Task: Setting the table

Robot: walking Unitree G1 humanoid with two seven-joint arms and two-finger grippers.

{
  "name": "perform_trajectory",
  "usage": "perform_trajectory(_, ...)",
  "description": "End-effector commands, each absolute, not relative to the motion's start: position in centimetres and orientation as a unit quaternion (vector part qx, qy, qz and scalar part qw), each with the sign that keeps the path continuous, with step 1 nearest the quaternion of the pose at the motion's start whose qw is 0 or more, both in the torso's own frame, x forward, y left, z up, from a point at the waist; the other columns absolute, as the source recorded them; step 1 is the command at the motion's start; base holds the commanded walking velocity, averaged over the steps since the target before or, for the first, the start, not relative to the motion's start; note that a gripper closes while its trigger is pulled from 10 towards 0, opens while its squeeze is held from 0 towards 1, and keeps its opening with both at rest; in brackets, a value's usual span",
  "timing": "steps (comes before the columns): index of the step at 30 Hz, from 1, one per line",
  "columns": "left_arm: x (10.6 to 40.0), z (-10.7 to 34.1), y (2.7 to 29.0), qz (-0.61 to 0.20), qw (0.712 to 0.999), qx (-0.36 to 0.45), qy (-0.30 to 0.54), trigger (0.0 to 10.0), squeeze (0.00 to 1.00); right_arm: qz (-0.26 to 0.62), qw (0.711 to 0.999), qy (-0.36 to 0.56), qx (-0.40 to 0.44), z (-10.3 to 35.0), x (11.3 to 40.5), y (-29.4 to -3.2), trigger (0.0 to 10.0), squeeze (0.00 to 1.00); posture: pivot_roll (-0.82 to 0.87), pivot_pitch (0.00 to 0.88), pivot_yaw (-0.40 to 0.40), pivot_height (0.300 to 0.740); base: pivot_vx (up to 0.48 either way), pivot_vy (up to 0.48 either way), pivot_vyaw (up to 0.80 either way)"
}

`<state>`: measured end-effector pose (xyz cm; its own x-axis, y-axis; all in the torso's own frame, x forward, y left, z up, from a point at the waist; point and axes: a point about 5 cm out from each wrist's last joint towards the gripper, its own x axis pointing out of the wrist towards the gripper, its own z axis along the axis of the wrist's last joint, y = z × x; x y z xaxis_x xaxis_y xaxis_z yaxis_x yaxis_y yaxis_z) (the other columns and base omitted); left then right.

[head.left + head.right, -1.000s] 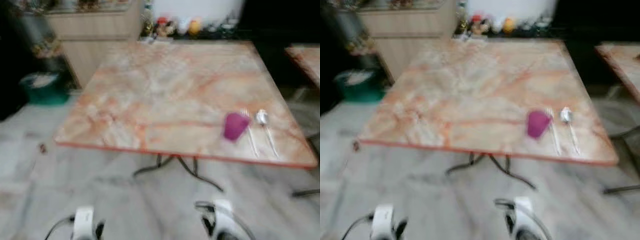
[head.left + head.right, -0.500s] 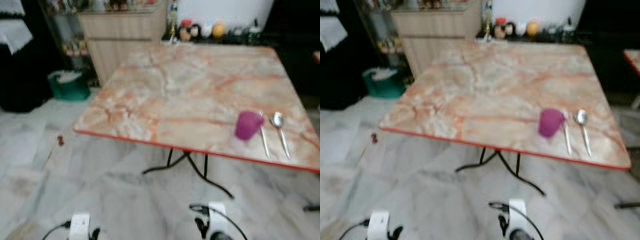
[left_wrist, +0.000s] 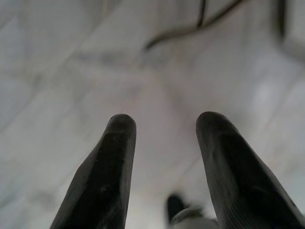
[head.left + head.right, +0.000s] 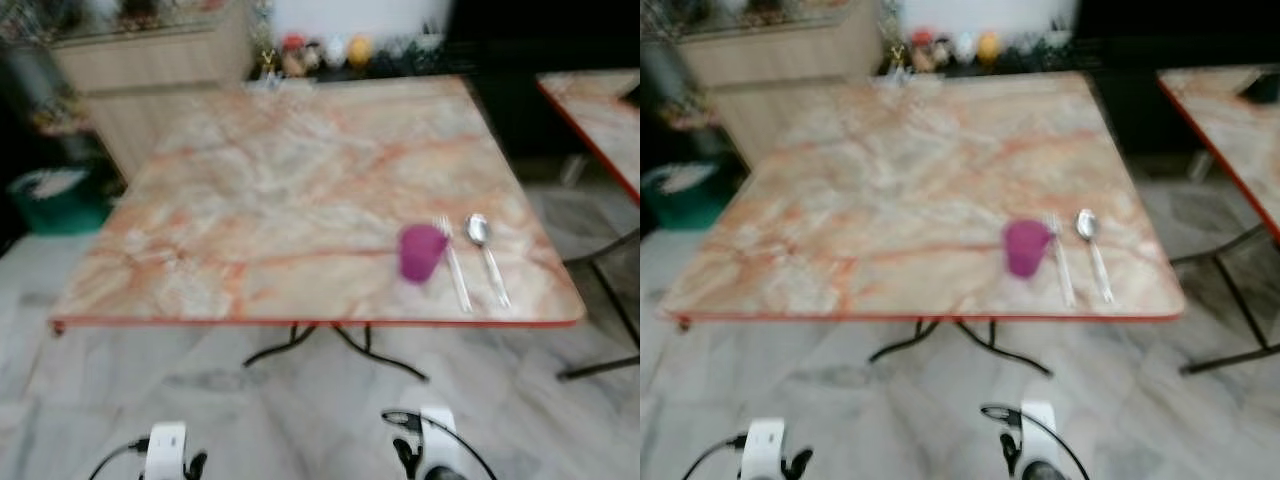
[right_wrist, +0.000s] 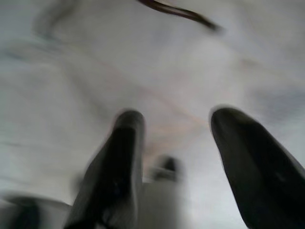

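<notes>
Counting one purple cup [image 4: 421, 251], one fork [image 4: 453, 268], one spoon [image 4: 485, 252] on the nearer table [image 4: 280, 190]; two tables total.

From head height our two eye views look forward and down across the square orange-veined marble table [image 4: 300, 190], standing back from its near red edge; both share the whole tabletop and the pale marble floor [image 4: 300, 400] before it. Our wrist views face steeply down, well above that same floor beside the table's black metal legs [image 3: 190, 28].

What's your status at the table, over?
Both grippers open, high over floor. Purple cup, fork, spoon near table right edge. Nothing in the way.
</notes>
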<state>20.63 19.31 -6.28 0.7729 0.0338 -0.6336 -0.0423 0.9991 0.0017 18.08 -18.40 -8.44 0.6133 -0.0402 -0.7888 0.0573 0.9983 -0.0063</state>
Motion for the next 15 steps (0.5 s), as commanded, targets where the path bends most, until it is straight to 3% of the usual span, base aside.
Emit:
perform_trajectory(1,18.17,-7.35,21.31,0.046,0.927,0.007,0.373,10.0,0.00,-0.006,0.906,0.422,0.020,-7.98,19.33,-16.58,10.0,0.00,-0.03,0.000,0.064,0.714,0.000,0.000,0.00)
perform_trajectory(15,18.00,-7.47,21.17,0.040,0.925,0.011,0.377,10.0,0.00,-0.001,0.908,0.420,0.012,-7.98,19.25,-16.63,10.0,0.00,-0.05,0.000,0.066,0.714,0.000,0.000,0.00)
